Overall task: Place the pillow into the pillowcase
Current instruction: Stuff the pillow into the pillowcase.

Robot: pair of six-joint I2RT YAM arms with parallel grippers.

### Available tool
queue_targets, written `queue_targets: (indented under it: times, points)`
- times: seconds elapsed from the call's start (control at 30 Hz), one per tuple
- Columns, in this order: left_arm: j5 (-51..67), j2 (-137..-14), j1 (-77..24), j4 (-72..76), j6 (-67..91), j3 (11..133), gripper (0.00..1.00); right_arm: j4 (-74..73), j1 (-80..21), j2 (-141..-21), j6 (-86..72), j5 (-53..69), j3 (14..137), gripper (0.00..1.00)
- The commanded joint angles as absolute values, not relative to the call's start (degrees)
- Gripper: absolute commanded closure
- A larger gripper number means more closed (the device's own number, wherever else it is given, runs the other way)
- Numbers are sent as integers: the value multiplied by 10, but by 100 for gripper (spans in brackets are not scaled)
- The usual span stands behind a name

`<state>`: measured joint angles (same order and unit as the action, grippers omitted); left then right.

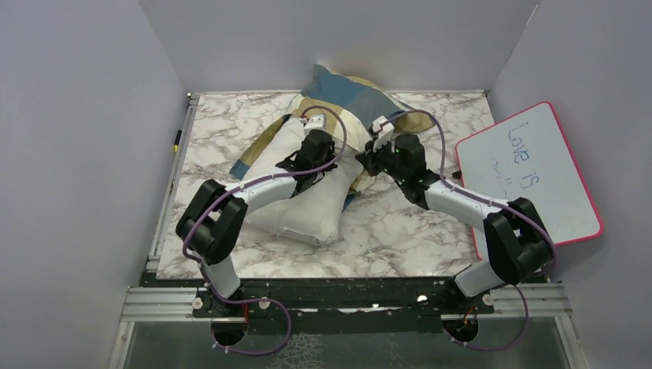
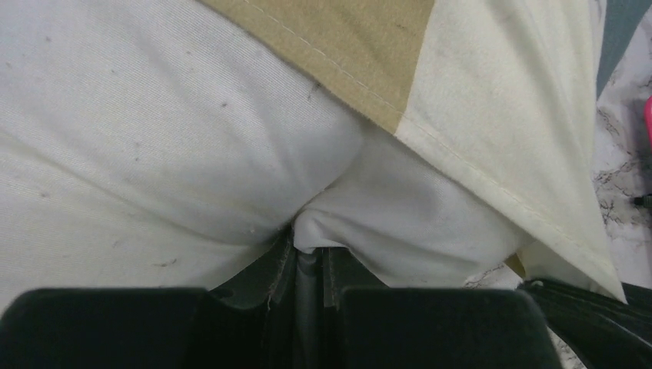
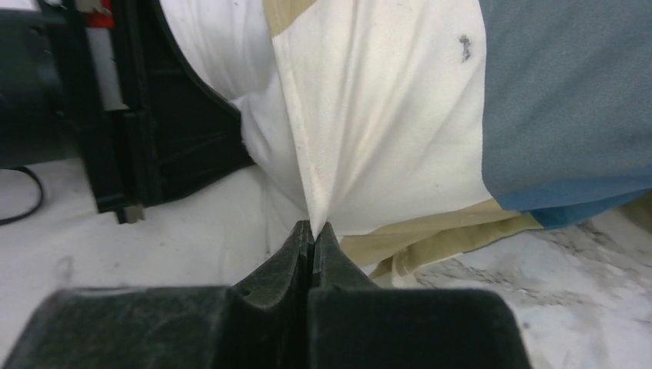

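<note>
Plump off-white pillow (image 1: 307,209) (speckled), far end inside blue-tan-cream pillowcase (image 1: 347,91)

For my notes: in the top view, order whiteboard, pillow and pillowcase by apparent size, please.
1. whiteboard
2. pillow, visible part
3. pillowcase, visible part
The last two overlap and arms cover them, so their order is unsure.

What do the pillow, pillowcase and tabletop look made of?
pillow: off-white woven cloth, matte; visible weave, lint specks, soft puckers.
pillowcase: thin matte woven fabric; stitched colour blocks, sharp creases.
tabletop: marble-look veining; possibly printed laminate, cannot tell.
</note>
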<state>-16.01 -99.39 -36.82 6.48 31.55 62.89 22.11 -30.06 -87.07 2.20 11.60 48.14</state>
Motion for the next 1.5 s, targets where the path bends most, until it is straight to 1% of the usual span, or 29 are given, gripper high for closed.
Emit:
queue_targets:
  times: [0.0,0.07,0.2,0.27,0.33,0.37,0.4,0.43,0.5,0.63,0.73,0.8,0.9,1.0,1.07,1.17,1.3,1.37,1.43,1.47]
  points:
    - [-213,-1045,-348,38,344,622,100,255,-327,-858,-89,253,462,100]
    - [-213,-1052,-348,41,351,623,100,296,-342,-889,-109,254,441,100]
    - [-214,-1059,-348,45,359,618,100,307,-366,-943,-110,246,446,100]
    - [-216,-1058,-347,46,358,615,100,282,-366,-949,-101,218,458,100]
    - [-219,-1052,-346,45,357,612,100,252,-367,-935,-100,155,471,99]
    - [-223,-1044,-345,46,359,608,100,238,-366,-924,-100,123,477,97]
    - [-225,-1037,-343,50,364,600,100,220,-366,-915,-103,94,484,90]
    - [-224,-1028,-338,58,372,590,100,200,-366,-902,-108,76,489,85]
    - [-220,-1009,-328,71,389,570,100,175,-367,-879,-137,52,485,79]
    - [-222,-980,-321,74,401,554,100,176,-366,-826,-262,28,419,70]
    - [-223,-967,-321,76,416,550,100,186,-367,-796,-370,-21,361,58]
    - [-220,-962,-321,77,424,552,100,209,-367,-786,-424,-53,333,53]
    - [-218,-957,-321,77,435,556,100,211,-367,-801,-479,-93,327,47]
    - [-224,-953,-321,77,443,558,100,220,-366,-843,-517,-109,339,41]
    - [-230,-950,-321,79,447,559,100,200,-366,-873,-548,-127,356,38]
    - [-235,-949,-321,71,447,571,100,203,-366,-913,-609,-157,364,37]
    - [-238,-949,-321,68,448,581,100,181,-366,-969,-654,-158,411,37]
    - [-239,-949,-321,67,452,584,100,196,-367,-989,-662,-161,422,37]
    - [-241,-949,-321,66,454,587,100,218,-366,-1004,-657,-152,428,39]
    - [-242,-950,-321,66,455,590,100,224,-366,-1010,-644,-145,433,43]
